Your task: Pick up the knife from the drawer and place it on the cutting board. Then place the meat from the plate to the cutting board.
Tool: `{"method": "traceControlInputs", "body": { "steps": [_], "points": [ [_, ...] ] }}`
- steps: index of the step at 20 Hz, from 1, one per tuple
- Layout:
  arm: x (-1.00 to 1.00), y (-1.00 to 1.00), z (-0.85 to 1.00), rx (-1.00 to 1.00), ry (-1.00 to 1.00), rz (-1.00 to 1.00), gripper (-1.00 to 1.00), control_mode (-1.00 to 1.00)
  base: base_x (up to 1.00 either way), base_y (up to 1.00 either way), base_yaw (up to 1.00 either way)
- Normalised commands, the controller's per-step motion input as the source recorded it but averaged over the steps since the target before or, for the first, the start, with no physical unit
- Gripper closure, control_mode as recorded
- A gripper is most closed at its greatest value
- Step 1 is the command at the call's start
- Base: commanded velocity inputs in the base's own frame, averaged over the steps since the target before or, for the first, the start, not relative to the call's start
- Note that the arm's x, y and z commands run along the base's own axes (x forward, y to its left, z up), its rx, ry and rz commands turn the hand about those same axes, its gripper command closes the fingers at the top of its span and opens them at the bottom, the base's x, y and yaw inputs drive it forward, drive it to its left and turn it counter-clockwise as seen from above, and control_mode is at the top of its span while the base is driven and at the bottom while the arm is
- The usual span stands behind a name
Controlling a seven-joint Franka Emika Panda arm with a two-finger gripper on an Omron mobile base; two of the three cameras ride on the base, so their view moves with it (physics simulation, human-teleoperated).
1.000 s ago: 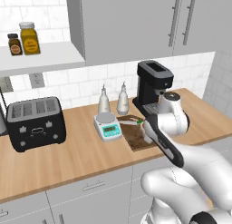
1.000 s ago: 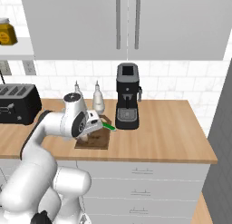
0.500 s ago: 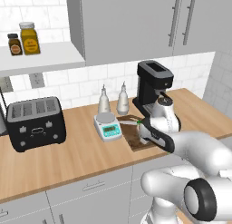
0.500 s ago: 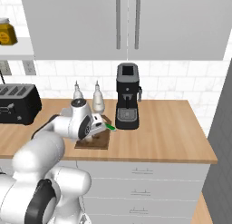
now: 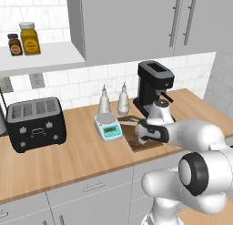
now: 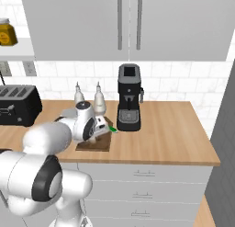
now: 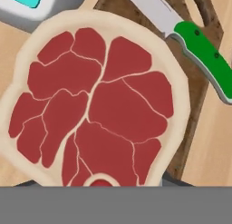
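The pincer [image 6: 102,128] hangs low over the cutting board [image 7: 206,17], and the meat [image 7: 97,105] sits right under the hand camera, a red slab rimmed in pale fat. It looks pinched between the jaws at its near edge, though the tips are hidden behind the slab, so the grip is a judgement. The jaws stand partly spread, which fits a hold on something this wide.

The knife [image 7: 195,41] already lies on the board, beyond the meat and off to one side of the pincer, its green handle trailing away and its blade running back along the far edge of the slab. The white scale [image 5: 108,126] sits just beside the board on the worktop [image 5: 68,160].

What matters now: the board is directly below the pincer, and part of the meat overhangs its edge onto bare worktop. A nudge toward the knife side looks wise before letting go, without dropping onto the blade.
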Motion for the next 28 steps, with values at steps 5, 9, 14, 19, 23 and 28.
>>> {"method": "traceControlInputs", "body": {
  "steps": [5, 9, 14, 19, 23, 28],
  "points": [
    [0.28, 0.0, -0.39, 0.0, 0.02, 0.0, 1.0, -1.0, 0.0, 0.0, 0.0],
    [0.51, 0.0, -0.39, 0.0, 0.05, 0.0, 1.0, -1.0, 0.0, 0.0, 0.0],
    [0.54, 0.01, -0.3, 0.0, 0.07, 0.0, 1.0, -1.0, 0.0, 0.0, 0.0],
    [0.2, 0.09, -0.33, 0.0, 0.03, 0.0, -1.0, -1.0, 0.0, 0.0, 0.0],
    [-0.07, 0.22, -0.13, 0.0, 0.0, 0.0, -1.0, -1.0, 0.0, 0.0, 0.0],
    [-0.32, 0.21, 0.01, -0.03, -0.05, 0.0, -1.0, -1.0, 0.0, 0.0, 0.0]
  ]
}}
